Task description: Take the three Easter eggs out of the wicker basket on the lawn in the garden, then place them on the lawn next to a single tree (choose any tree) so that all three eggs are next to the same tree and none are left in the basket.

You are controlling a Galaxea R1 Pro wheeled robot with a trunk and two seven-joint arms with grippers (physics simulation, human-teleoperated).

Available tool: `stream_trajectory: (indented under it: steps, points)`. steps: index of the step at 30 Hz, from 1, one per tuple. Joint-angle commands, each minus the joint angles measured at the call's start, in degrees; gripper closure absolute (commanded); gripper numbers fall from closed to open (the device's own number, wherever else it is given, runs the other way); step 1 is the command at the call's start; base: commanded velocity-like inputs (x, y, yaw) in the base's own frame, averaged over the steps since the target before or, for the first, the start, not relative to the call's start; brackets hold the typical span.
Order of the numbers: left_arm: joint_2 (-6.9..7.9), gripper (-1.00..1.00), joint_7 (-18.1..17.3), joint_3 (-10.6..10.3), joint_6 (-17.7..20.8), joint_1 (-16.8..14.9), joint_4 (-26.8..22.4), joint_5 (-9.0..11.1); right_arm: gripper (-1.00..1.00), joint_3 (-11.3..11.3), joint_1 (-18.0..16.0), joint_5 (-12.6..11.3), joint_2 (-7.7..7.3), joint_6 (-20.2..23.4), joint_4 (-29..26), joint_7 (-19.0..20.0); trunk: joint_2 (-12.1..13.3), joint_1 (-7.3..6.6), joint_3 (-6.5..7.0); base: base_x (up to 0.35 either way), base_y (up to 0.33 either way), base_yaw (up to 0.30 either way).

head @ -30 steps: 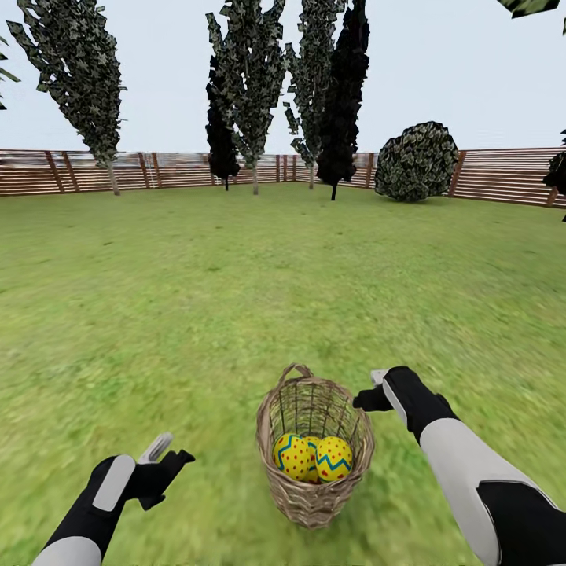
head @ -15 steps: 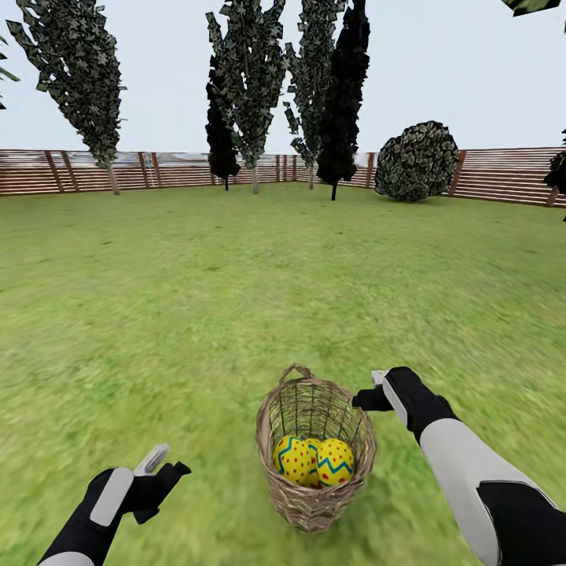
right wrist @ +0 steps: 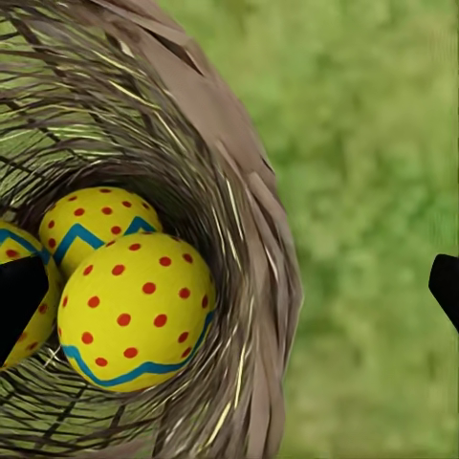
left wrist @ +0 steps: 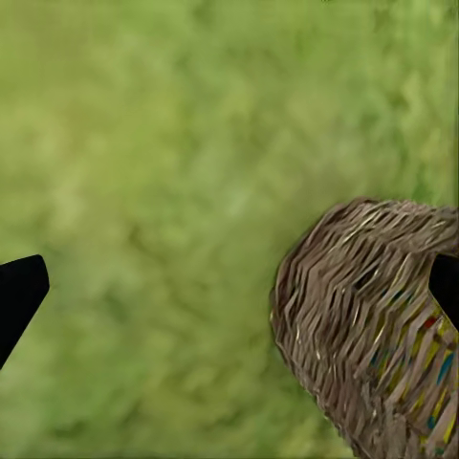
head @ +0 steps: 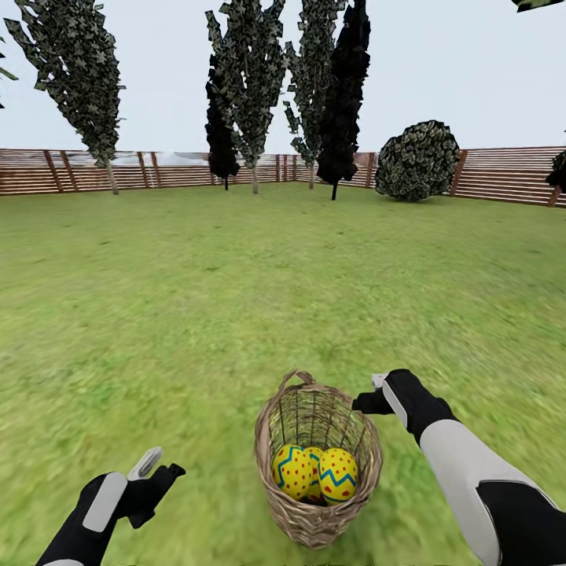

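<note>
The brown wicker basket (head: 318,503) stands on the lawn (head: 236,299) just in front of me, its loop handle on the far rim. Three yellow Easter eggs (head: 338,475) with red dots and blue zigzags lie together in its bottom, and the right wrist view has them (right wrist: 134,306) close up. My right gripper (head: 371,395) hovers open at the basket's right rim (right wrist: 258,277), above the eggs. My left gripper (head: 159,470) hangs open over grass, left of the basket (left wrist: 373,335) and apart from it. The thick-trunked tree is out of view.
Open grass stretches ahead to a brown slat fence (head: 503,173). Slim dark trees (head: 251,79) stand along it, with another (head: 75,71) at the left. A round dark bush (head: 417,161) sits at the back right.
The basket now sits slightly lower and nearer in the head view, as the camera has crept towards it. My left gripper has sunk lower and back. The right arm holds its place.
</note>
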Motion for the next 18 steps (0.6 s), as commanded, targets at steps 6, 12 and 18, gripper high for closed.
stream_trajectory:
  steps: [6,12,18]
  points:
    - [-0.24,-1.0,0.5,0.3,0.3,0.0,-0.2,0.7,-1.0,0.0,0.0,0.2,-0.02,0.0,2.7,0.3,-2.4,1.31,-1.14,0.003,0.0,0.0]
    - [-0.3,-1.0,0.5,0.1,0.3,0.0,-0.3,0.7,-1.0,0.0,0.0,0.3,-0.02,-0.2,3.7,0.3,-3.7,2.05,-2.34,0.0,0.0,0.0]
    - [-0.31,-1.0,0.6,0.1,0.3,0.0,-0.3,0.7,-1.0,0.0,-0.1,0.2,-0.02,-0.3,3.9,0.3,-3.8,2.2,-3.67,0.0,0.0,0.0]
